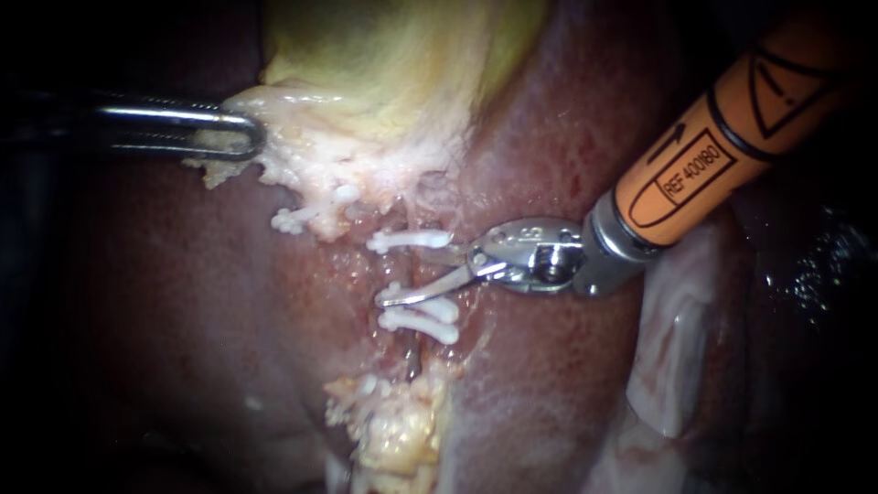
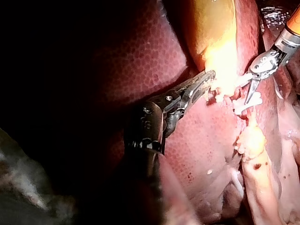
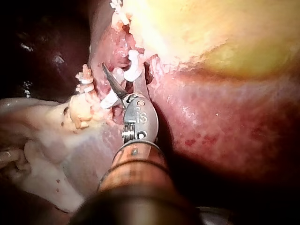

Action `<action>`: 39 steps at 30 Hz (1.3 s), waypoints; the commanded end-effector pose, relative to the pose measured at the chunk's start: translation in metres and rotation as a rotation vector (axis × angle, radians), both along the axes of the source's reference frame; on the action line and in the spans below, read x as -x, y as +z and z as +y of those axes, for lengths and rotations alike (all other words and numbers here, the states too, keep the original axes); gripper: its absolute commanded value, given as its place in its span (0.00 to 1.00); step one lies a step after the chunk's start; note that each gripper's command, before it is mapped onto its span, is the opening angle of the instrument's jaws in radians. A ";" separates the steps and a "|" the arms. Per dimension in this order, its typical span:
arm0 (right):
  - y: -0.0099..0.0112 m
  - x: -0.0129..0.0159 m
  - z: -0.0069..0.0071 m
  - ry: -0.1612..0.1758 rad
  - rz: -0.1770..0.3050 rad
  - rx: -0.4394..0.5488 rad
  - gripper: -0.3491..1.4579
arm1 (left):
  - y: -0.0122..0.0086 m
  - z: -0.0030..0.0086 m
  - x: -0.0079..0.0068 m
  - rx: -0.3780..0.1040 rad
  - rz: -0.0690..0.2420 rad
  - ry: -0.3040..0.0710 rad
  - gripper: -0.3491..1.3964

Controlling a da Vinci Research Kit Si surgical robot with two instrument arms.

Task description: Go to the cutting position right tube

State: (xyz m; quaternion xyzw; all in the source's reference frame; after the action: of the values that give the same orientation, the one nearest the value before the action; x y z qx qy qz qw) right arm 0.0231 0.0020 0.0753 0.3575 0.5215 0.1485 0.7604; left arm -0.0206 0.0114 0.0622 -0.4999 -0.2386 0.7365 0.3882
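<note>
Against dark red liver (image 1: 165, 302), your steel left instrument (image 1: 249, 137) is clamping the pale yellow gallbladder (image 1: 384, 55) while your orange-shafted right instrument (image 1: 412, 279) is holding curved blades apart astride the thin pink right tube (image 1: 405, 267) between white clips (image 1: 412, 241), the approach seemingly needing only slight advance.

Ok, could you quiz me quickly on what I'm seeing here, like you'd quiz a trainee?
1. True or false: the right instrument has its jaws shut.
2. What does the left instrument grip? A the liver, B the pale edge of the gallbladder, C nothing.
3. Fill in: the white clips sit across a ____.
Key: 1 false, they stand open; 2 B; 3 tube.
</note>
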 end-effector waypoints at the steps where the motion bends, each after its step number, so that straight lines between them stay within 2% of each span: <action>1: -0.0001 -0.0002 -0.0001 -0.002 0.011 0.002 0.88 | 0.0000 0.0000 0.0000 0.000 -0.001 0.001 0.00; 13: -0.0011 -0.0024 -0.0012 -0.010 0.080 -0.015 0.85 | 0.0000 0.0000 0.0001 0.000 -0.001 0.001 0.00; 22: -0.0014 -0.0035 -0.0013 0.009 0.124 -0.032 0.83 | 0.0000 0.0000 0.0002 0.000 0.000 0.000 0.00; 31: -0.0014 -0.0042 -0.0012 0.039 0.120 -0.085 0.83 | 0.0000 0.0000 0.0003 0.000 0.000 0.000 0.00; 39: -0.0020 -0.0045 -0.0014 0.044 0.118 -0.103 0.82 | 0.0000 0.0000 0.0003 0.000 0.000 0.000 0.00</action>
State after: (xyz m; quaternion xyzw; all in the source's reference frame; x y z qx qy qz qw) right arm 0.0275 0.0004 0.0733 0.3938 0.5643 0.1711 0.7051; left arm -0.0209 0.0114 0.0622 -0.5001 -0.2388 0.7365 0.3880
